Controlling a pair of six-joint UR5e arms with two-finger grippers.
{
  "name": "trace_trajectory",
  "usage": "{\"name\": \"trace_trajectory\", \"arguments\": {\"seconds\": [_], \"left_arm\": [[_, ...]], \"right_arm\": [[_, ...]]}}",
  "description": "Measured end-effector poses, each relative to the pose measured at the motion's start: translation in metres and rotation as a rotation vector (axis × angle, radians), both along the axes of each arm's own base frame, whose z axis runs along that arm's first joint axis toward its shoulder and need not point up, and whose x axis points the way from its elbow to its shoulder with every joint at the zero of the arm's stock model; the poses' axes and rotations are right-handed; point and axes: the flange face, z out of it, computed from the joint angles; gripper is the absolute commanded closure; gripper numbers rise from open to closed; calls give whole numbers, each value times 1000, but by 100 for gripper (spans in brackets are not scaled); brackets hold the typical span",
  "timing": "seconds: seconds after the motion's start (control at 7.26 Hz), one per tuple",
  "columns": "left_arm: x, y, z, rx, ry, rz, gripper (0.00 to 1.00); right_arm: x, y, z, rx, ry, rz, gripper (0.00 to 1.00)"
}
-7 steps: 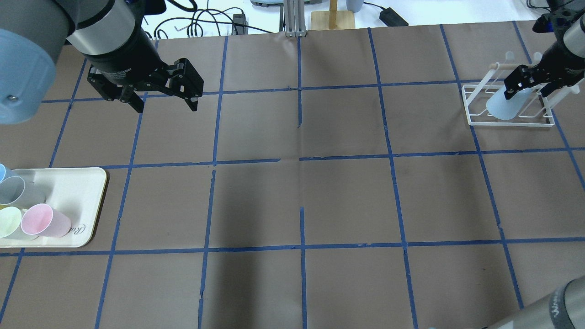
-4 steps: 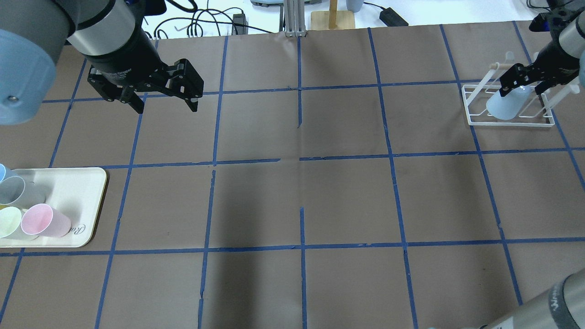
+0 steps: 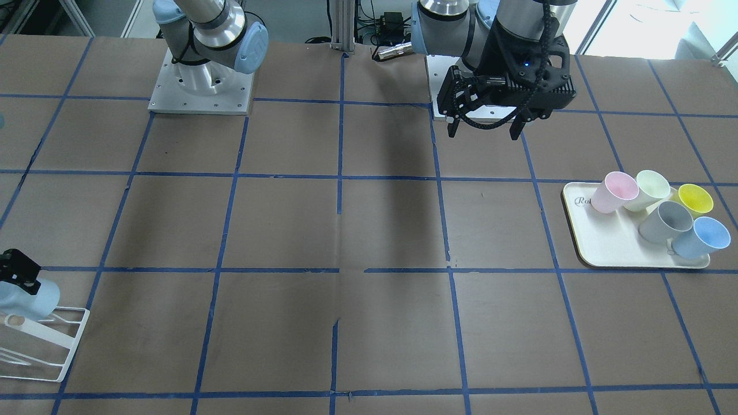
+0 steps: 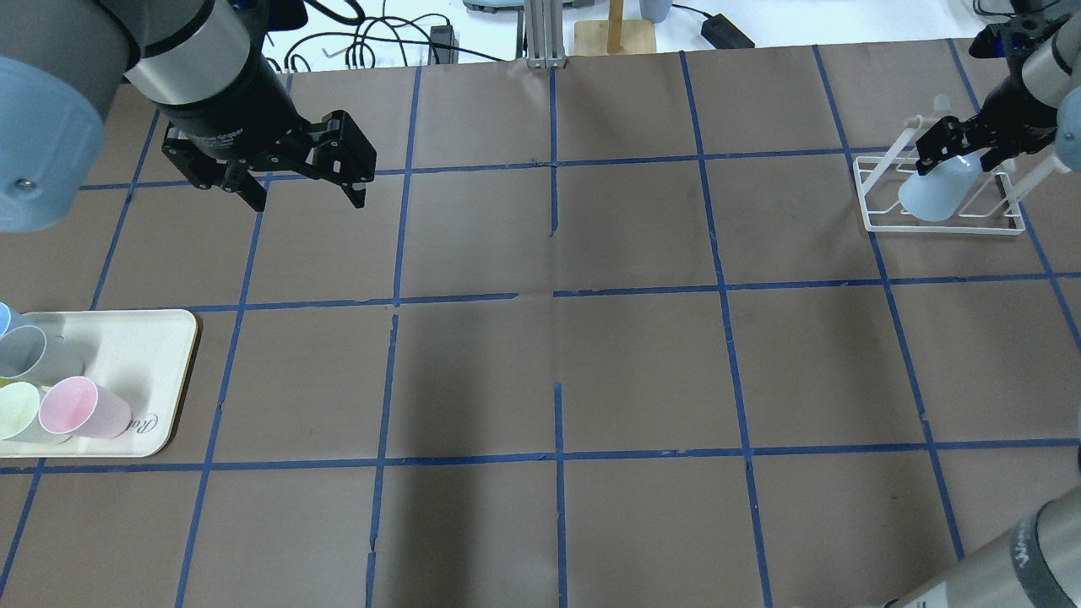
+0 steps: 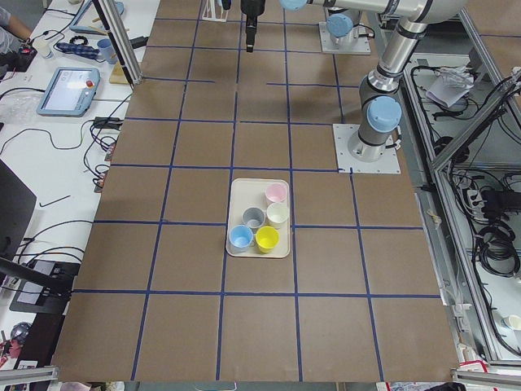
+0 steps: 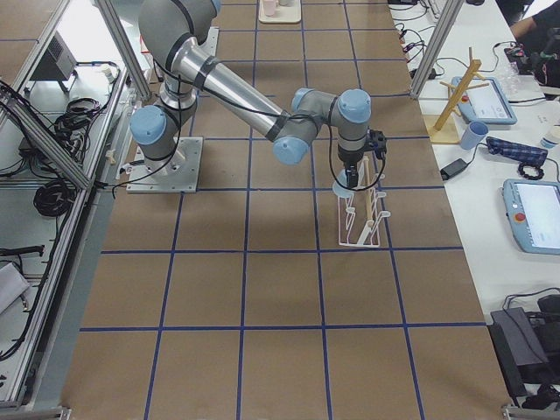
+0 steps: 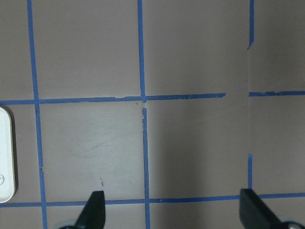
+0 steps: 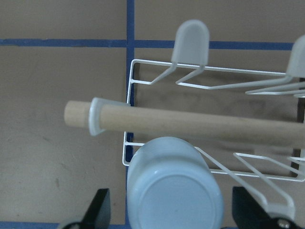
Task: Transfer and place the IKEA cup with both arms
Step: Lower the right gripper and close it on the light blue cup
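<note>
The pale light-blue IKEA cup point(image 4: 931, 194) rests tilted, base up, on a prong of the white wire rack point(image 4: 937, 228) at the far right. In the right wrist view its base point(image 8: 174, 198) shows between the fingertips point(image 8: 99, 210) with gaps on both sides. My right gripper point(image 4: 963, 159) is open just above the cup, touching nothing. It also shows at the front-facing view's left edge point(image 3: 17, 272) over the cup point(image 3: 31, 301). My left gripper point(image 4: 308, 201) is open and empty above the far left of the table, with bare table below it point(image 7: 174, 212).
A cream tray point(image 3: 605, 245) at the left holds a near-identical blue cup point(image 3: 700, 236) and grey point(image 3: 666, 222), yellow point(image 3: 695, 199), pale green point(image 3: 648, 188) and pink point(image 3: 614, 192) cups. The rack carries a wooden dowel point(image 8: 190, 119). Brown paper with blue tape lines covers the table.
My right gripper has moved only slightly and is still just above the cup, which stays on the rack. My left gripper has hardly moved.
</note>
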Motion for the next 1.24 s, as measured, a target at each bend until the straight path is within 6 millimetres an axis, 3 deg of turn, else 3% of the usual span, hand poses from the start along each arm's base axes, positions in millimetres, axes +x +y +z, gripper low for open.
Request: {"name": "trace_trajectory", "arguments": {"seconds": [0.14,0.69,1.1,1.24], "left_arm": [[0,0,0,-1,0,0,0],[0,0,0,-1,0,0,0],[0,0,1,-2,0,0,0],[0,0,1,-4,0,1,0]], "right_arm": [[0,-1,-2,2,-1,0,15],[-1,-2,-3,5,-3,0,48],[-1,-2,2,-2,3,2,64],[-1,-2,4,-5,4,4,64]]}}
